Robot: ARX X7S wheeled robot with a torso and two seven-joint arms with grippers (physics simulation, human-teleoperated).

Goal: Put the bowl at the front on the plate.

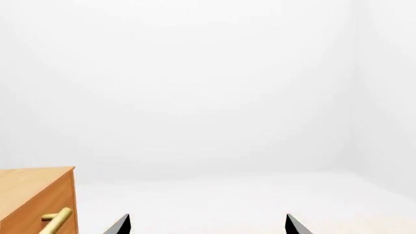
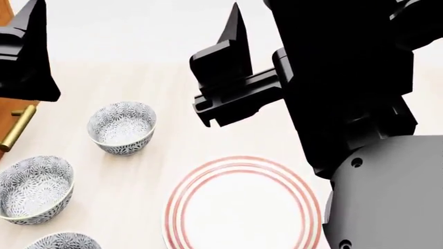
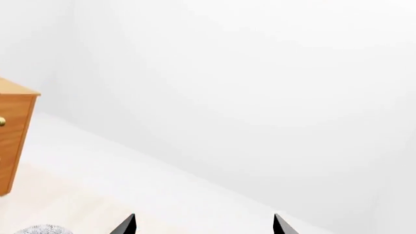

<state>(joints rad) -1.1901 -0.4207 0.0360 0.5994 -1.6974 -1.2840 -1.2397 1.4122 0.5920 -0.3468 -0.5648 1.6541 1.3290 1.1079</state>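
Three patterned grey-blue bowls stand in a row on the left of the head view. The bowl (image 2: pixel 64 241) nearest me, at the front, is cut by the picture's lower edge. The middle bowl (image 2: pixel 35 189) and the far bowl (image 2: pixel 123 127) stand behind it. The white plate (image 2: pixel 242 207) with red rings lies to their right, with nothing on it. Both arms are raised well above the table. My left gripper (image 1: pixel 208 225) is open and holds nothing. My right gripper (image 3: pixel 203 225) is open too, its finger (image 2: pixel 234 36) high above the plate.
A wooden cabinet (image 1: pixel 36 200) with a brass handle (image 2: pixel 17 127) stands at the table's left edge, close to the bowls. The right arm's dark body (image 2: pixel 346 78) hides the table's right side. A bowl rim (image 3: pixel 40 229) peeks in by the right gripper.
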